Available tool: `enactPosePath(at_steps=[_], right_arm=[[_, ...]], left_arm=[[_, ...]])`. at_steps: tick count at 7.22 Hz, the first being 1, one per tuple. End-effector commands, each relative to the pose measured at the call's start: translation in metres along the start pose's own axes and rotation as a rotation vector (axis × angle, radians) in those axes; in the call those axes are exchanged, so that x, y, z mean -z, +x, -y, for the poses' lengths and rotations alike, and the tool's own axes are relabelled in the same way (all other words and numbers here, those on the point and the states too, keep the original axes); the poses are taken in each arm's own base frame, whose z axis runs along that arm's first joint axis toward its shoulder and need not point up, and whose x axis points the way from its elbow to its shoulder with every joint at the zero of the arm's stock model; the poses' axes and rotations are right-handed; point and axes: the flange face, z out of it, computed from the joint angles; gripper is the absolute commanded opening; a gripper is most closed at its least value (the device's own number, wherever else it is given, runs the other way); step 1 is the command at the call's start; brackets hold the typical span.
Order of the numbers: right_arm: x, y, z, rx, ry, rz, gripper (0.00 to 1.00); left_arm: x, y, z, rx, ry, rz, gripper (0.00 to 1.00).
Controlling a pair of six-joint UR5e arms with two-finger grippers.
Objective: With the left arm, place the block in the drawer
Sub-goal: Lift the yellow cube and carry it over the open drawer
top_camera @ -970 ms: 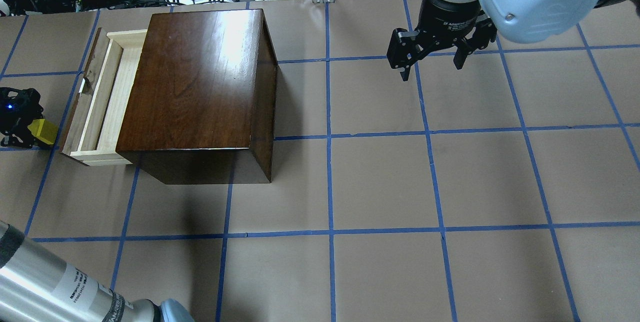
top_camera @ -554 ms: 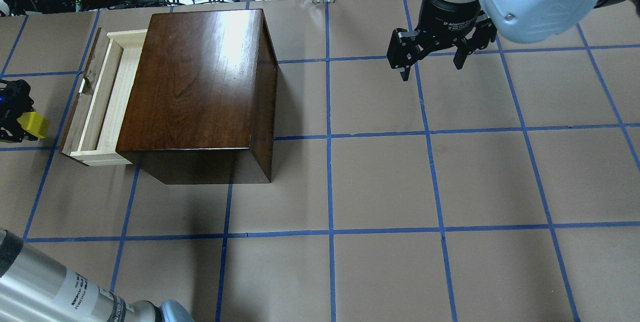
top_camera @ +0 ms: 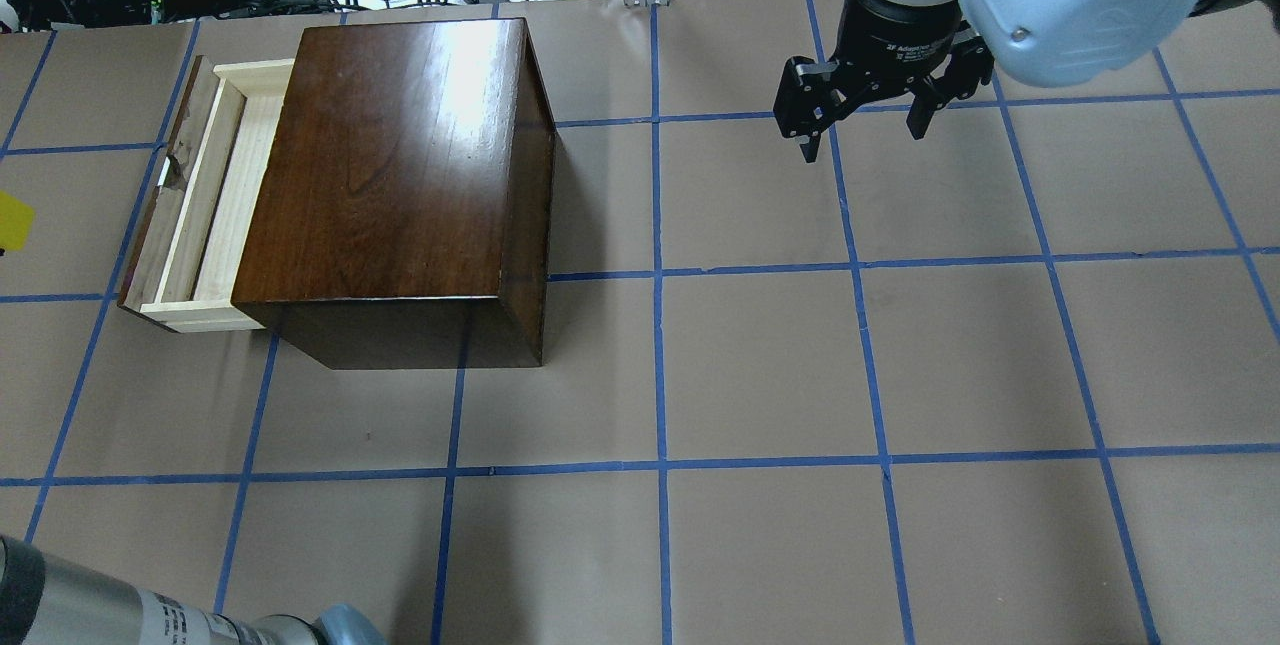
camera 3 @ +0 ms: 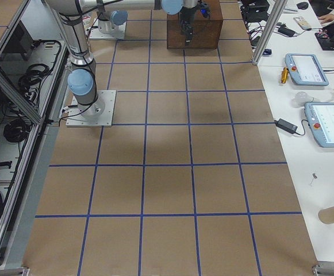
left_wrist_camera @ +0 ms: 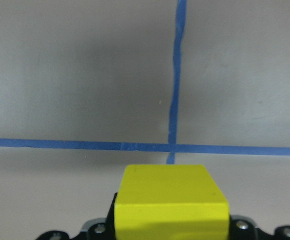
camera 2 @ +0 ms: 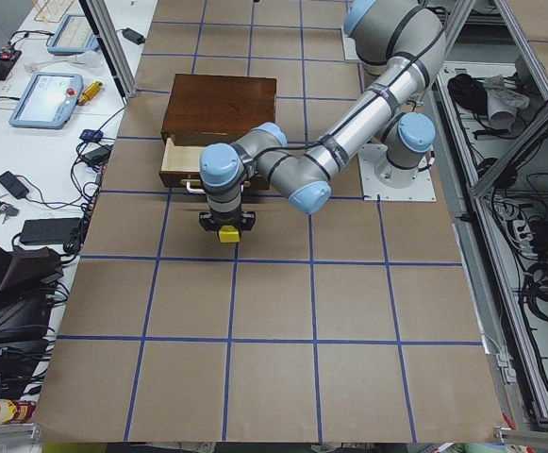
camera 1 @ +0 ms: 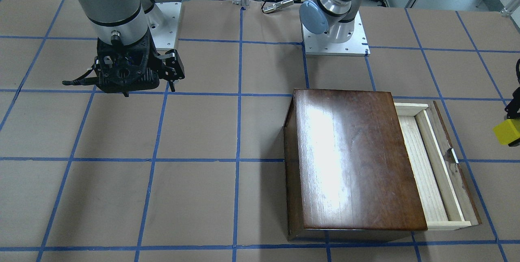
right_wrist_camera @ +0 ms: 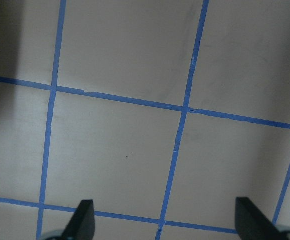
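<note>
On the brown-paper table (top_camera: 760, 365), robot's left side, glossy dark-brown wooden box (top_camera: 390, 185); its shallow pale-wood drawer (top_camera: 225, 205) open leftward, nothing visible inside, long axis running away from robot; black left gripper (camera 2: 226, 226) clamped on small yellow cube block (left_wrist_camera: 169, 200) near, outside drawer front, drawer to its right; black right gripper (top_camera: 862, 137) spread, empty, far off.

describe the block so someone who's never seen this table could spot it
Find the glossy dark-brown wooden box with its pale drawer pulled open. Just beyond the drawer's dark front panel, the left gripper holds the block. It is a small bright yellow cube, far smaller than the box and the only yellow thing beside it.
</note>
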Motion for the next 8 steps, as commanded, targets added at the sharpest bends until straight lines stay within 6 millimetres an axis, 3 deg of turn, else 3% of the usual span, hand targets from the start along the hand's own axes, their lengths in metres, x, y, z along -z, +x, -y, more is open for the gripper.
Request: enactPosePath(at_steps=[1, 2, 3, 4, 8], right_arm=[[0.0, 0.0, 0.0, 0.001, 0.0, 0.0, 1.0], [0.0, 0.0, 0.0, 0.0, 0.0, 0.0, 1.0], [0.0, 0.0, 0.0, 0.0, 0.0, 0.0, 1.0], [0.0, 0.0, 0.0, 0.001, 0.0, 0.0, 1.0], [0.0, 0.0, 0.0, 0.0, 0.0, 0.0, 1.0]], left_arm=[[0.057, -0.006, 0.082, 0.013, -0.001, 0.056, 0.0], [0.062, -0.017, 0.131, 0.013, 0.008, 0.056, 0.0], [0.057, -0.029, 0.175, 0.023, 0.02, 0.049, 0.0], [0.044, -0.04, 0.206, 0.032, 0.03, 0.037, 0.0], [-0.053, -0.051, 0.215, 0.018, 0.071, -0.015, 0.0]])
